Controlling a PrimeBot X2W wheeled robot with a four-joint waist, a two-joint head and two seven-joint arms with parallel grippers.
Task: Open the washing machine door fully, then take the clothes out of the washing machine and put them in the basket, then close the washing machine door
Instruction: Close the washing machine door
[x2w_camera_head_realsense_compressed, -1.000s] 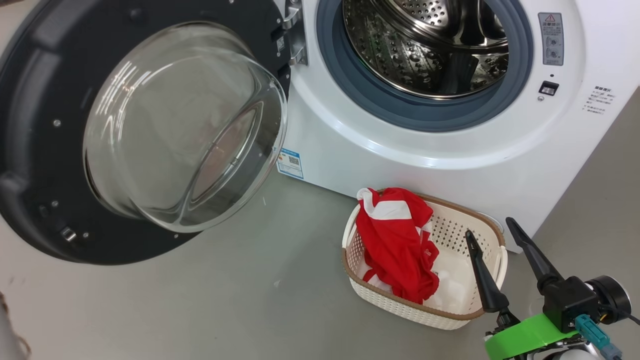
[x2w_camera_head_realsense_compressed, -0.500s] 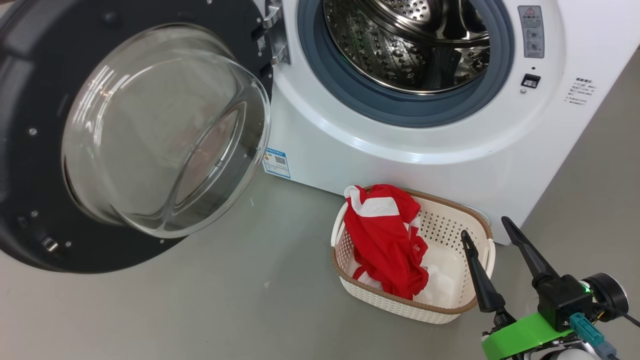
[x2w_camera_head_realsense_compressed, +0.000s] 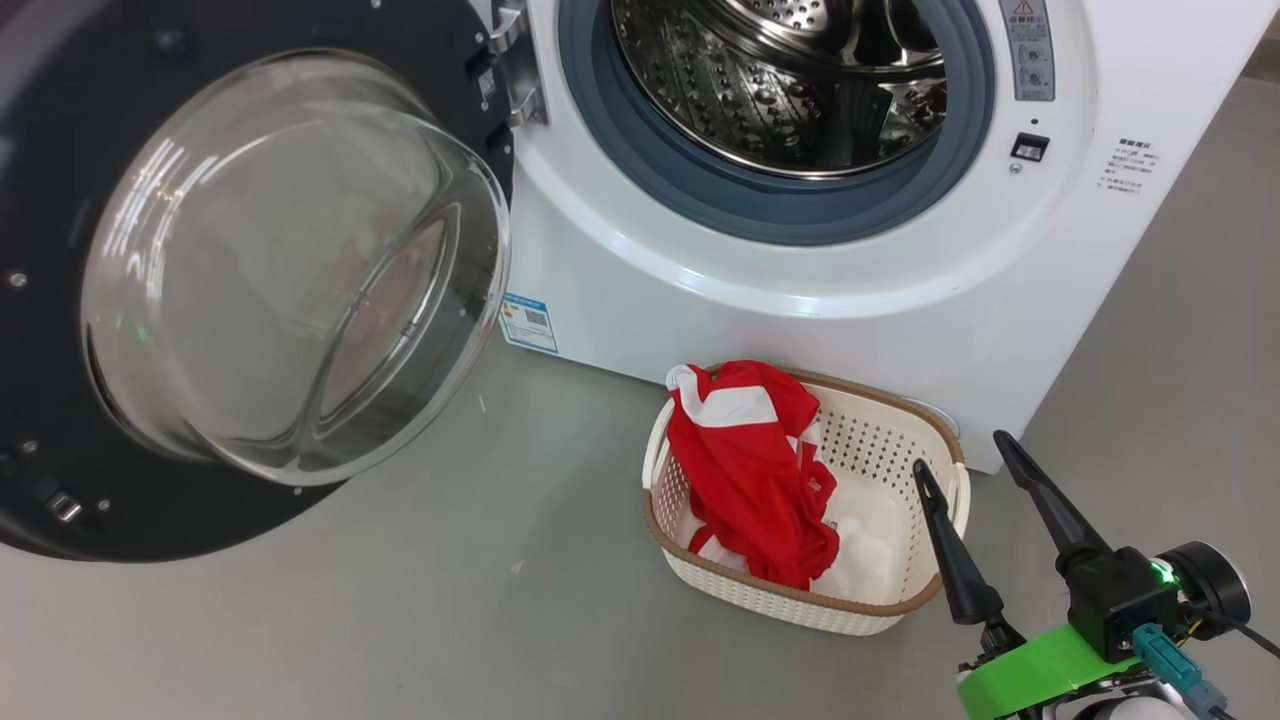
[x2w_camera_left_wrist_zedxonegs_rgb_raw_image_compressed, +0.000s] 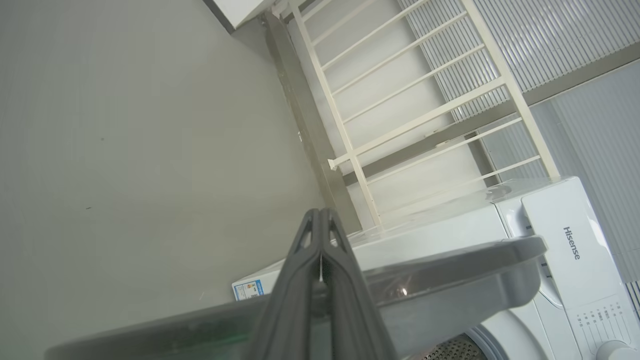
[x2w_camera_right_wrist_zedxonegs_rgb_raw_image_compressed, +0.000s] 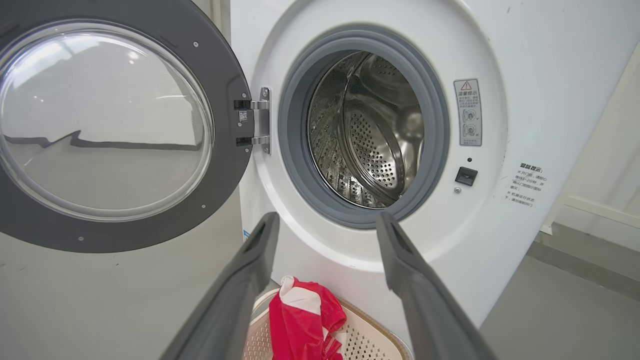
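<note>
The washing machine door (x2w_camera_head_realsense_compressed: 280, 270) stands wide open at the left, its glass bowl bulging toward me. The washing machine (x2w_camera_head_realsense_compressed: 800, 300) shows a bare steel drum (x2w_camera_head_realsense_compressed: 780, 80). Red and white clothes (x2w_camera_head_realsense_compressed: 750, 460) lie in the basket (x2w_camera_head_realsense_compressed: 880, 610) on the floor in front of it. My right gripper (x2w_camera_head_realsense_compressed: 960, 450) hangs open and empty just right of the basket. From the right wrist, that gripper (x2w_camera_right_wrist_zedxonegs_rgb_raw_image_compressed: 327, 217) points at the drum (x2w_camera_right_wrist_zedxonegs_rgb_raw_image_compressed: 370, 130), above the clothes (x2w_camera_right_wrist_zedxonegs_rgb_raw_image_compressed: 300, 320). My left gripper (x2w_camera_left_wrist_zedxonegs_rgb_raw_image_compressed: 320, 215) is shut on nothing, by the door's grey edge (x2w_camera_left_wrist_zedxonegs_rgb_raw_image_compressed: 450, 270).
Grey floor (x2w_camera_head_realsense_compressed: 450, 620) spreads around the basket and under the door. A blue label sticker (x2w_camera_head_realsense_compressed: 528, 322) marks the machine's lower left front, and the door latch slot (x2w_camera_head_realsense_compressed: 1030, 147) is right of the opening. A white railing (x2w_camera_left_wrist_zedxonegs_rgb_raw_image_compressed: 400, 100) stands behind the machine.
The whole head picture has slid to the left, so the camera has turned. Door, basket and clothes keep their places. The right gripper stays open.
</note>
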